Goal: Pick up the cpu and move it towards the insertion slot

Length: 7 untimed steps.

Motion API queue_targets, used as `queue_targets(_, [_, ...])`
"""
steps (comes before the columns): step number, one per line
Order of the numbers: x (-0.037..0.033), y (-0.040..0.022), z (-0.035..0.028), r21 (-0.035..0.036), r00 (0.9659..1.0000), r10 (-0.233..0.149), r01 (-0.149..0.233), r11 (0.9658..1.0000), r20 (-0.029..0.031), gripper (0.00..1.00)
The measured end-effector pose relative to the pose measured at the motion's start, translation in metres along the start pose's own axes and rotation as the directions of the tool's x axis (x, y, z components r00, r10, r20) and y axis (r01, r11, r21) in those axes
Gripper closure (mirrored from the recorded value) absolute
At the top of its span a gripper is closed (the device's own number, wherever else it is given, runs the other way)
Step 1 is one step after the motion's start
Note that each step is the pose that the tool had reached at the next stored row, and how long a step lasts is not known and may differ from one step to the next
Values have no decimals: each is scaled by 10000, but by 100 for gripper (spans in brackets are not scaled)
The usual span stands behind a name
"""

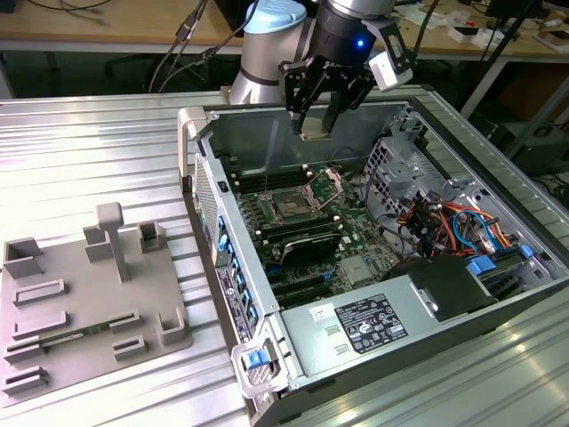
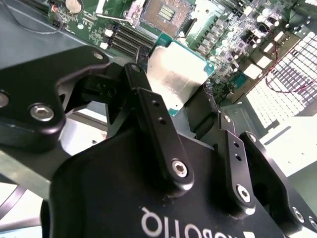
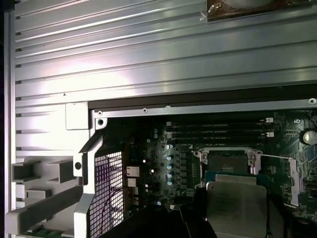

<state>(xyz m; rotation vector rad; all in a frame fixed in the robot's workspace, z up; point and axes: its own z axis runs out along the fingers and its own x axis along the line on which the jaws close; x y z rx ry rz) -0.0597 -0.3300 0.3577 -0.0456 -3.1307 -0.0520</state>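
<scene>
In the exterior view you see one arm with its one claw (image 1: 317,124) hanging above the open computer case (image 1: 462,294), closed on one cpu (image 1: 316,130), which is held off the board and high over the rear part of the case. Below it, on the green motherboard (image 1: 356,253), sits the one insertion slot (image 1: 293,206), its dark square centre uncovered and its metal plate (image 1: 327,188) tipped up just beside it. Several long black memory slots (image 1: 307,240) lie near the slot, toward the power supply (image 1: 364,322). On the exterior view's left, one grey plastic tray (image 1: 84,307) with raised blocks rests on the ribbed metal table (image 1: 89,151), well apart from the claw. In the second wrist view you get what the exterior view hides: the black fingers (image 2: 158,134) clamp the cpu (image 2: 176,74) by its edges, silvery top toward the camera, and the insertion slot (image 2: 166,12) lies beyond it with bare board between them. In the first wrist view the cpu (image 3: 237,206) overlaps the near edge of the insertion slot (image 3: 227,161), so part of the frame is hidden; the case wall (image 3: 198,106) and table (image 3: 148,49) lie beyond, and a corner of the tray (image 3: 39,198) shows to one side.
</scene>
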Motion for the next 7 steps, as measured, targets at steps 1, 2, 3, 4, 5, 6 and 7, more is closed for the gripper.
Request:
queue_targets(1, [0, 0, 2, 2, 10000, -10, 10, 10000, -2, 45])
queue_targets(2, [0, 0, 2, 1, 10000, -11, 11, 10000, -2, 45])
queue_targets(3, [0, 0, 3, -1, 10000, -11, 11, 10000, -1, 45])
queue_targets(4, [0, 0, 3, -7, 10000, -10, 10, 10000, -1, 45])
queue_targets(5, [0, 0, 3, -13, 10000, -10, 10, 10000, -2, 45])
queue_targets(6, [0, 0, 3, -14, 10000, -11, 11, 10000, -2, 45])
queue_targets(7, [0, 0, 3, -14, 10000, -10, 10, 10000, -1, 45])
